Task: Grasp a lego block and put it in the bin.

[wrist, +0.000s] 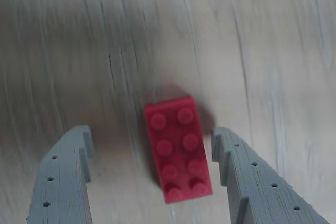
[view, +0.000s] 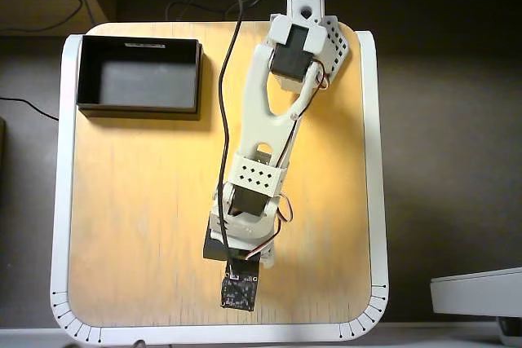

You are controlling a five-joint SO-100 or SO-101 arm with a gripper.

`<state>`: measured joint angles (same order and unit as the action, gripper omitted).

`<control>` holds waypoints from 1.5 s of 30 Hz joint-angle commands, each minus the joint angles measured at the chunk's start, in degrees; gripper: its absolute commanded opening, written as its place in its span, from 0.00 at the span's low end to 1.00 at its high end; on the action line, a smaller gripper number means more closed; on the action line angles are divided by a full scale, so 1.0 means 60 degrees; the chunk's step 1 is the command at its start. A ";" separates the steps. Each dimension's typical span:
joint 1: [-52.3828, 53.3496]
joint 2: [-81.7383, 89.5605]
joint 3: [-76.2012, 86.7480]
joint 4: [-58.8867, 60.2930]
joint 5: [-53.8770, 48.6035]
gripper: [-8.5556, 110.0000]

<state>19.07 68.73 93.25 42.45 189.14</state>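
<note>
The red lego block (wrist: 178,148) lies flat on the pale wood-grain tabletop (wrist: 157,35), studs up, its long axis running roughly away from the wrist camera and turned a little off square. The studs appear to be two wide and four long, though the picture is soft. The gripper (wrist: 152,142) straddles the block with both grey jaws spread wide and nothing held. The right-hand finger (wrist: 252,177) sits just beside the brick's long side, while the left-hand finger (wrist: 65,177) stands well apart from it.

That lopsided spacing is the main risk. As the jaws close, the near finger would likely meet the brick first and push or twist it, so the grip could land on a corner and let the brick squirt out. How high the fingertips are above the table cannot be judged here; too high, and they would pinch only the studs.

In the overhead view the arm (view: 261,169) hides the block. The black bin (view: 81,79) sits at the table's far left corner, well apart, so a weak hold could fail during the carry.
</note>
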 commanded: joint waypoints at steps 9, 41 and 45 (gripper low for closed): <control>0.0190 0.0073 -0.1274 -0.0308 0.0088 0.24; 0.0249 0.0732 -0.1260 0.1465 0.0015 0.07; 0.0381 0.1362 -0.1245 0.1465 -0.0176 0.07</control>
<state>20.21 68.38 91.58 50.36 189.23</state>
